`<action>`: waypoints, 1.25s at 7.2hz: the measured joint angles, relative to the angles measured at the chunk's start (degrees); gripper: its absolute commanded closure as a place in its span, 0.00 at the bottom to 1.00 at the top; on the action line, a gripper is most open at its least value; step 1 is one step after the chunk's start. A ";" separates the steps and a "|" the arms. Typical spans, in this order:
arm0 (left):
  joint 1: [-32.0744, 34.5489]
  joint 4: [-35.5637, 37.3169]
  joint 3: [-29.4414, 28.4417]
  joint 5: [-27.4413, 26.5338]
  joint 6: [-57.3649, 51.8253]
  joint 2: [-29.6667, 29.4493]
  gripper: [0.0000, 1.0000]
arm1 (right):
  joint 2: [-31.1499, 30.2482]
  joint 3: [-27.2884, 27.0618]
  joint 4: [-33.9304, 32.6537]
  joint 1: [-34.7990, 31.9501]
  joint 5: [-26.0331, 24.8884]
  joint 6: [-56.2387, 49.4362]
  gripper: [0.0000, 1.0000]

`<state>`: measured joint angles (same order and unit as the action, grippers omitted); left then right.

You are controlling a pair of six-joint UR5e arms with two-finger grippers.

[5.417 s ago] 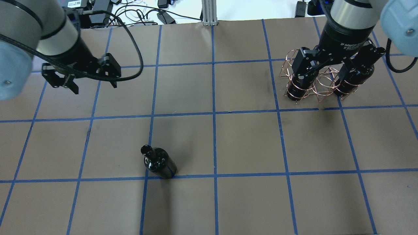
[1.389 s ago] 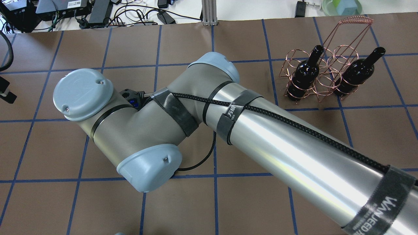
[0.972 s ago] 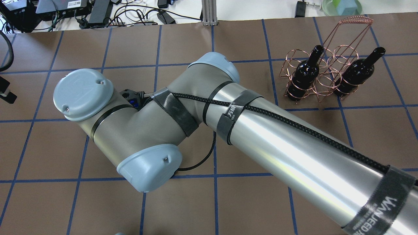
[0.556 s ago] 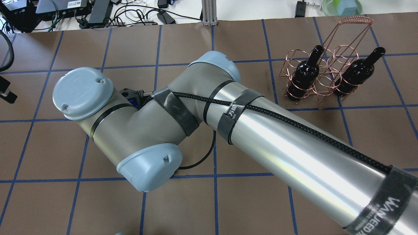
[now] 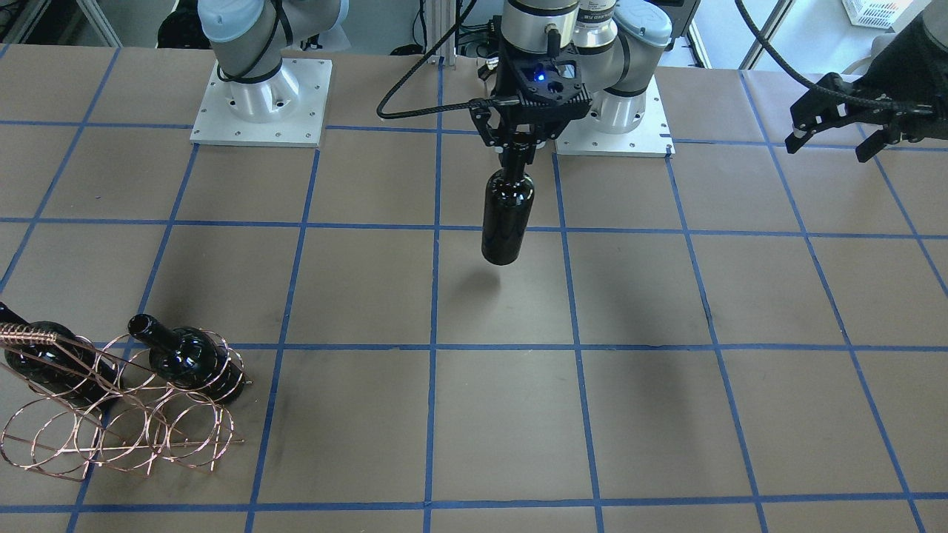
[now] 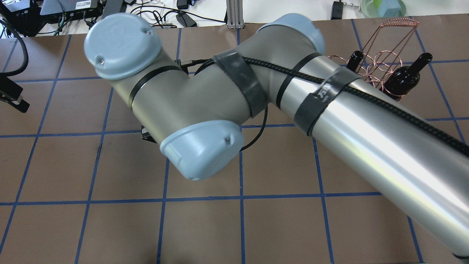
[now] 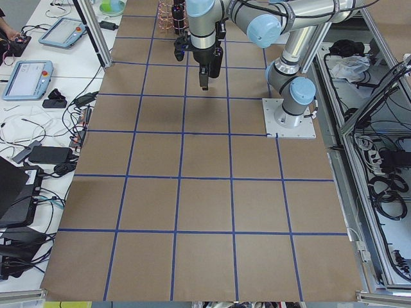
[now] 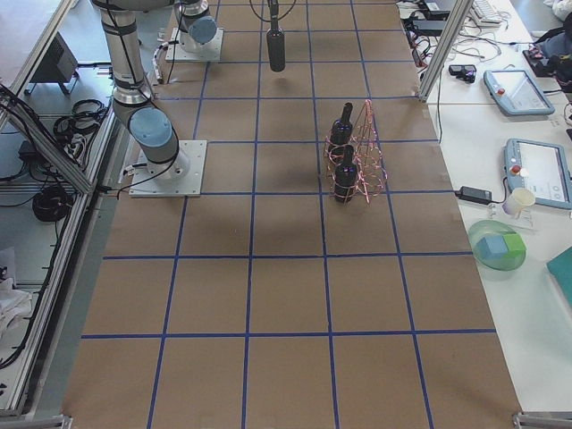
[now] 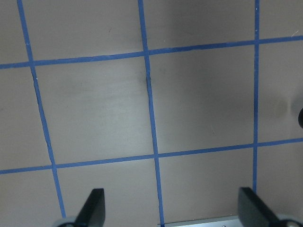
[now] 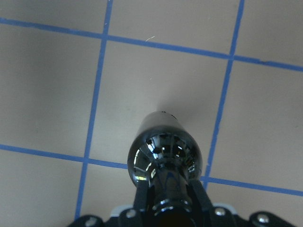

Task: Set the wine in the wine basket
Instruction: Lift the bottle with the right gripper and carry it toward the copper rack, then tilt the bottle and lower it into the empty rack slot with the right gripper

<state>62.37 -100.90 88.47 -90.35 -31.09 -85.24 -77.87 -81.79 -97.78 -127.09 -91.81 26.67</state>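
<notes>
Two of the three bottles are already in the wine basket (image 5: 122, 414): one bottle (image 5: 189, 359) in a ring at its end, the other bottle (image 5: 37, 363) near the twisted handle, and both stand upright. The third, the wine (image 5: 507, 218), is what I carry now. The right gripper (image 5: 518, 152) is clamped on its neck, the fingers (image 10: 142, 191) pressing both sides under the lip, and the bottle hangs straight down above the table (image 5: 666, 414), with its shadow on the paper below it. It is near the robot's base and well apart from the basket, so I judge the transport and the lowering into a free ring are still to do. The left gripper (image 5: 828, 148) waits at the far side, its jaws spread wide with nothing between them. Compared with some seconds ago, when this bottle stood on the table and the right gripper was at the basket, the bottle is now lifted. In the overhead view the right arm now looks higher than a moment before and covers part of the basket.
</notes>
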 measured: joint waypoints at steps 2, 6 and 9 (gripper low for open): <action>7.52 0.23 -0.62 -0.52 9.78 -0.25 0.00 | -4.29 0.05 4.40 8.83 -0.73 -11.53 1.00; 20.01 6.94 -1.61 -1.00 26.68 -2.88 0.00 | -13.82 0.33 13.83 26.39 -2.49 -36.32 1.00; 24.98 9.96 -2.46 1.63 28.44 -5.51 0.00 | -17.32 0.74 16.48 37.92 -4.23 -54.44 1.00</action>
<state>87.35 -90.94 86.02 -88.72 -2.65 -90.75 -95.18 -81.06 -81.30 -89.18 -96.04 -27.77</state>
